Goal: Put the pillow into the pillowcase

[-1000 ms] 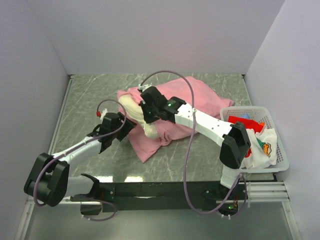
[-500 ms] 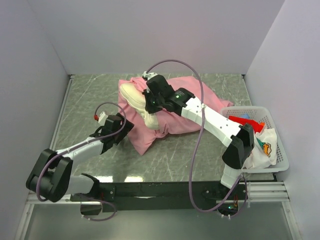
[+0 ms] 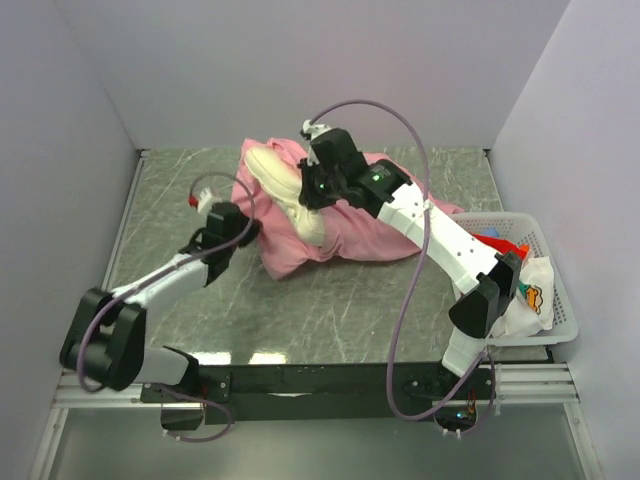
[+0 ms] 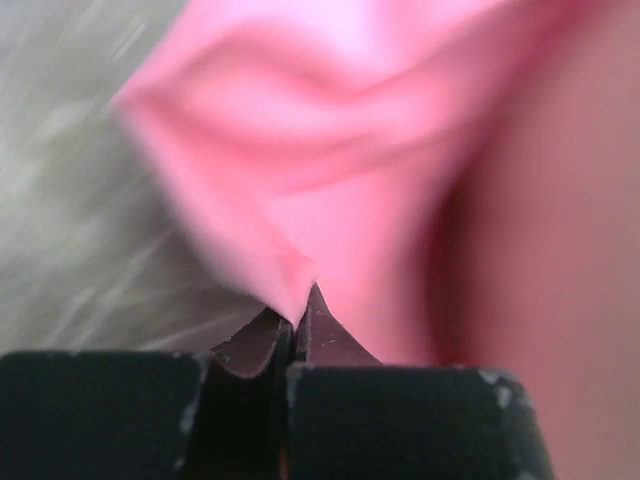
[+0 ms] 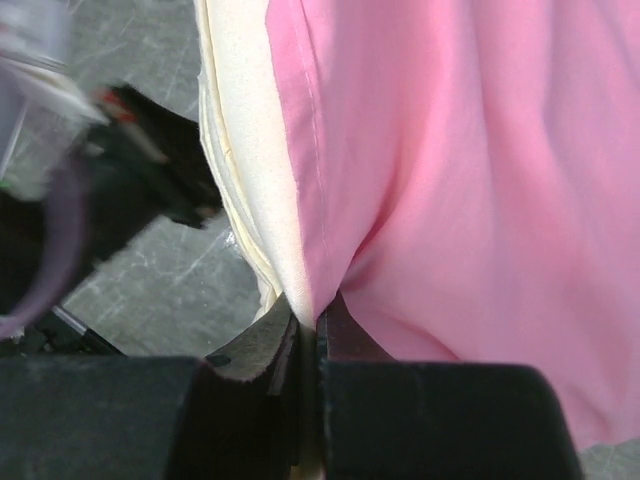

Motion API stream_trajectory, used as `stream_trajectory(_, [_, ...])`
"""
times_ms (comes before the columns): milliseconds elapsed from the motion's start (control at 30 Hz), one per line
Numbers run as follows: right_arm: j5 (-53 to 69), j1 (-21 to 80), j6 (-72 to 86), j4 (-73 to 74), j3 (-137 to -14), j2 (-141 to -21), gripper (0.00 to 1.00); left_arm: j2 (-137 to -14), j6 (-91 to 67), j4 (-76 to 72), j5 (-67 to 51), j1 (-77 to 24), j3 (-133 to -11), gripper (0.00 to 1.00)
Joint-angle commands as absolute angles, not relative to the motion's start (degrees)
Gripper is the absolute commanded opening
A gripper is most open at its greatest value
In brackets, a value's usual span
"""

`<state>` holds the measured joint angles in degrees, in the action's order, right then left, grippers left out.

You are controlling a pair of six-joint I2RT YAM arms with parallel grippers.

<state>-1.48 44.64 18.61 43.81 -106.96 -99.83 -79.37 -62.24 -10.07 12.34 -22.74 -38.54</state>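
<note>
Top external view: the pillowcase (image 3: 370, 235) lies bunched at the far middle of the bench (image 3: 330, 300). The pillow (image 3: 278, 180) sticks out of its left end, cream against pink. My left gripper (image 4: 300, 318) is pinched tight on a small fold of the pillowcase at its left edge, jaws together with pink cloth caught at their tips. My right gripper (image 5: 318, 322) is closed too, nipping the pillowcase's hemmed edge just where it meets the pillow, whose cream edge lies against my fingers. A white basket (image 3: 562, 300) of cloths sits at the bench's right side, close by the pillowcase's right end.
</note>
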Motion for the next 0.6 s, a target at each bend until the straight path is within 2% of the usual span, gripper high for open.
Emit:
stream_trajectory(0, [-1.49, 40.79, 18.63, 43.15, -118.55, -97.90, 0.00, -66.30, -53.63, -2.83, 12.48, -21.10, -56.71, 0.01])
stream_trajectory(167, [-3.78, 38.50, 19.07, 41.58, -124.01, -98.44, 0.02, -66.78, -46.06, 7.98, 7.13, -18.72, -78.63, 0.01])
stream_trajectory(200, [-2.91, 38.24, 19.16, 40.53, -123.58, -98.00, 0.06, -67.75, -45.36, 8.52, 5.90, -18.55, -84.75, 0.01])
stream_trajectory(233, [-1.94, 37.88, 20.03, 38.26, -123.23, -97.65, 0.15, -68.63, -43.87, 8.96, 4.67, -18.20, -87.51, 0.01])
stream_trajectory(300, [2.08, 37.09, 20.83, 35.43, -121.12, -96.51, 0.22, -71.96, -43.16, 10.36, 1.24, -17.84, -94.53, 0.01])
stream_trajectory(333, [2.98, 37.09, 21.79, 33.59, -120.59, -96.42, 0.29, -73.11, -43.42, 10.63, 0.53, -17.41, -96.31, 0.01])
stream_trajectory(400, [5.09, 36.83, 22.76, 32.79, -120.32, -97.03, 0.36, -75.23, -43.50, 10.20, -3.77, -17.23, -99.56, 0.01])
stream_trajectory(433, [5.53, 36.74, 23.37, 32.09, -120.24, -97.29, 0.46, -75.84, -43.94, 10.20, -4.30, -17.23, -100.45, 0.01])
stream_trajectory(567, [7.47, 35.69, 25.40, 30.85, -120.67, -98.87, 0.53, -78.83, -43.42, 11.42, -6.68, -16.88, -104.75, 0.01])
